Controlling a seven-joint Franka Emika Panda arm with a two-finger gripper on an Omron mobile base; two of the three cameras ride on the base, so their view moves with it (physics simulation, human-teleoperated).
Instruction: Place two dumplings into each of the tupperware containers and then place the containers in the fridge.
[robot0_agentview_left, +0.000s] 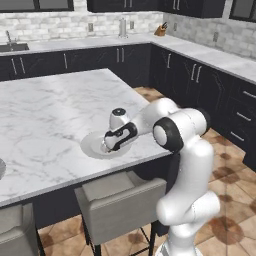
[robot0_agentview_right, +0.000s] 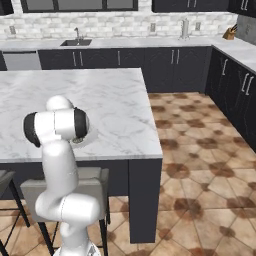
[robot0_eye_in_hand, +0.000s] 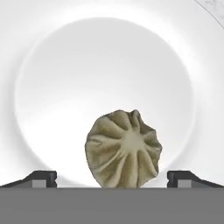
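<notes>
One tan, pleated dumpling (robot0_eye_in_hand: 124, 151) lies on a round white plate (robot0_eye_in_hand: 105, 65), near the lower side of its well in the hand view. My gripper (robot0_eye_in_hand: 112, 178) is open and points straight down over the plate, one dark fingertip on each side of the dumpling, neither touching it. In the left base view the gripper (robot0_agentview_left: 107, 146) hangs low over the same plate (robot0_agentview_left: 89, 146), near the front edge of the marble island (robot0_agentview_left: 50, 110). The tupperware containers and the fridge are out of view.
A grey stool (robot0_agentview_left: 120, 200) stands under the island's front edge below the plate, with another stool (robot0_agentview_left: 15, 230) to its left. A sink (robot0_agentview_left: 12, 47) and a knife block (robot0_agentview_left: 161, 30) sit on the back counters. A tiled floor (robot0_agentview_right: 200, 150) lies right of the island.
</notes>
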